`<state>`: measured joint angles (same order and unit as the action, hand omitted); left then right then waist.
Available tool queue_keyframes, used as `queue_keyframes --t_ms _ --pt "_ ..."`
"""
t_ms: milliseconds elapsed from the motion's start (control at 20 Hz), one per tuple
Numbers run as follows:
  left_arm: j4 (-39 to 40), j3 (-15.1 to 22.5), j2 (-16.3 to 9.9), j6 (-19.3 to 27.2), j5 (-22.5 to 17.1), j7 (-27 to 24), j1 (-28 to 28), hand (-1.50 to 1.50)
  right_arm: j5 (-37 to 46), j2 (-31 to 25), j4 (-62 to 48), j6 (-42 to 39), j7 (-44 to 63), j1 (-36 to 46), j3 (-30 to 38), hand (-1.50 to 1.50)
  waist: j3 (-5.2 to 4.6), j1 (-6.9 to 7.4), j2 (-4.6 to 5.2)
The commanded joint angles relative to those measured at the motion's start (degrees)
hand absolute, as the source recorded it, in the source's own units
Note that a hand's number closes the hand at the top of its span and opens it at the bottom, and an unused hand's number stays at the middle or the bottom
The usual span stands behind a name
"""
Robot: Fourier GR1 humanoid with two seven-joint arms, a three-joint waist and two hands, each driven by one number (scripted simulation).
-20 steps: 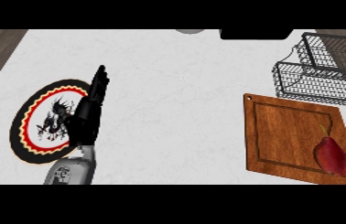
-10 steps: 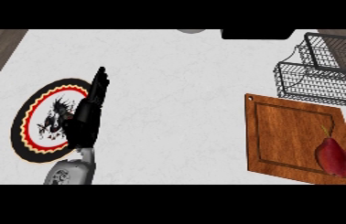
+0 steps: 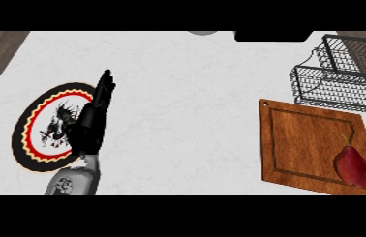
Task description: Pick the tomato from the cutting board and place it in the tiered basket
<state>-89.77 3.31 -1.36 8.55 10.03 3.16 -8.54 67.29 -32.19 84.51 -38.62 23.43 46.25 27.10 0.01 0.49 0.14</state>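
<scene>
A dark red tomato (image 3: 350, 164) lies on the right part of the wooden cutting board (image 3: 304, 144), cut off by the view's right edge. Behind the board, at the upper right, stands the black wire tiered basket (image 3: 330, 81). My left hand (image 3: 91, 120) shows at the lower left, open with its fingers straight and pointing away from me, over the edge of a round plate. It is far from the tomato and holds nothing. My right hand is nowhere in the view.
A black round plate (image 3: 39, 129) with a red and yellow rim and a dark figure lies under my left hand. A black object (image 3: 273, 36) and a grey round one (image 3: 202, 33) sit at the counter's far edge.
</scene>
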Motion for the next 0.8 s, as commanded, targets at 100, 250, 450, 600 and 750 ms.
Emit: queue_keyframes --t_ms 100,250,450,600,750 --pt "3.64 0.1 0.73 1.58 0.24 -2.75 -1.15 0.0 0.11 -2.31 -14.56 8.26 -2.06 2.73 -0.75 1.5 -0.02 0.09 0.09" --pt "-0.05 1.3 0.64 0.41 -0.49 0.35 1.06 0.0 -4.51 3.11 -13.4 11.98 2.68 0.22 8.98 -1.5 0.05 0.07 0.04" --pt "-0.16 1.45 0.34 0.25 -0.02 -0.81 0.75 0.0 -9.64 0.74 -18.75 14.09 -1.0 2.86 12.07 -1.5 0.03 0.06 0.0" --pt "2.07 -1.13 -0.48 0.64 -0.84 -2.73 -0.01 0.0 -13.14 0.16 -18.6 13.85 -0.57 3.37 14.1 -1.5 -0.01 -0.28 -0.06" --pt "1.72 0.1 -0.1 0.47 -0.29 -1.02 -0.35 0.0 -15.81 -1.81 -18.56 18.3 0.21 6.38 18.86 -1.5 0.01 -0.28 -0.09"
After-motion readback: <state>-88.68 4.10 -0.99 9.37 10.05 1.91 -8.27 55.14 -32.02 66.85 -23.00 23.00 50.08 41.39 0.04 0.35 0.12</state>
